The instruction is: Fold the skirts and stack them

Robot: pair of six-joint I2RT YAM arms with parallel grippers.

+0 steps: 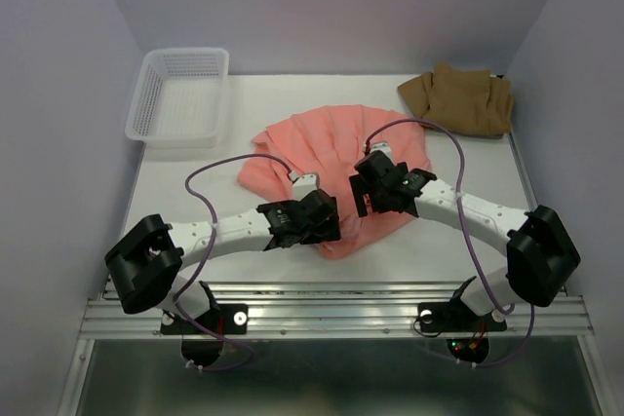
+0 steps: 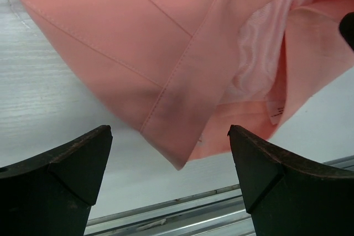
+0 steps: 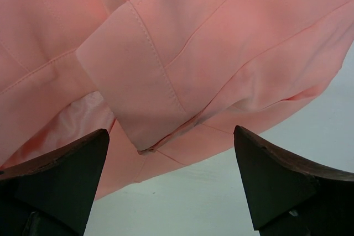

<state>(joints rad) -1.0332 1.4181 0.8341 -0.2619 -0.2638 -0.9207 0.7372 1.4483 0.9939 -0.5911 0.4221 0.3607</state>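
Observation:
A salmon-pink skirt [image 1: 317,148] lies spread and rumpled in the middle of the table. A tan-brown skirt [image 1: 458,99] lies bunched at the back right. Both grippers hover over the pink skirt's near edge. In the top view my left gripper [image 1: 330,224] and right gripper [image 1: 364,195] sit close together. In the left wrist view the left gripper [image 2: 170,136] is open, with a hem corner of the pink skirt [image 2: 166,42] pointing down between its fingers. In the right wrist view the right gripper [image 3: 171,142] is open over a folded flap and seam of the skirt [image 3: 182,42]. Neither holds anything.
A white plastic lattice basket [image 1: 180,94] stands at the back left. The metal rail [image 1: 331,317] runs along the table's near edge, in the lower part of the left gripper's view. Purple cables loop above both arms. Walls close in the table on three sides.

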